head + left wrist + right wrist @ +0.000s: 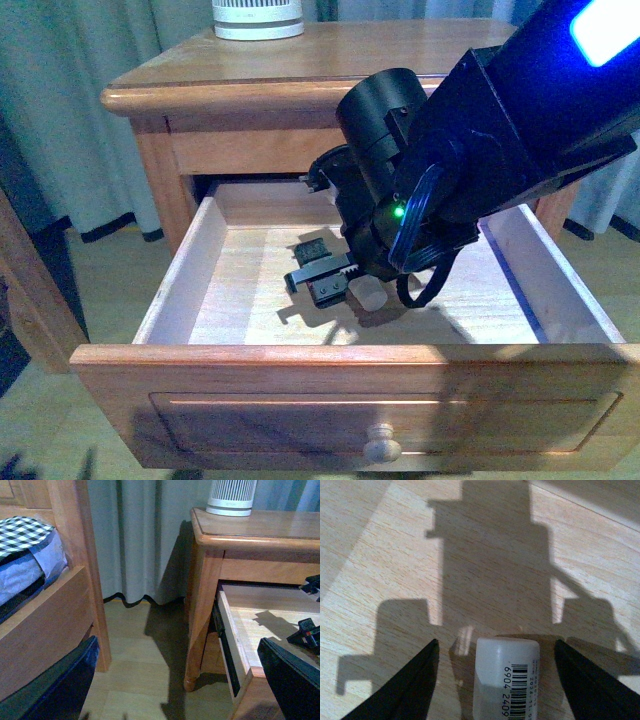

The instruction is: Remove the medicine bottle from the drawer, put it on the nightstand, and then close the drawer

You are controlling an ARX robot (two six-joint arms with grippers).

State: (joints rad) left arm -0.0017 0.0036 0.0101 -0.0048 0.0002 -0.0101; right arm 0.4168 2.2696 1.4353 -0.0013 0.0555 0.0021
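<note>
The nightstand (300,60) stands ahead with its wide drawer (300,400) pulled open, pale wood inside. My right gripper (325,280) reaches down into the drawer, open. In the right wrist view the white medicine bottle (506,680), with a barcode label, lies on the drawer floor between the spread fingers (405,690) without touching them. In the front view only a bit of the bottle (370,294) shows under the arm. My left gripper (172,690) is open and empty, low beside the nightstand (260,530), near the drawer's side (235,645).
A tall white ribbed appliance (258,18) stands at the back of the nightstand top, also in the left wrist view (231,497). A wooden bed frame (75,555) with checked bedding is to the left. Grey curtains (140,540) hang behind. The floor is wood.
</note>
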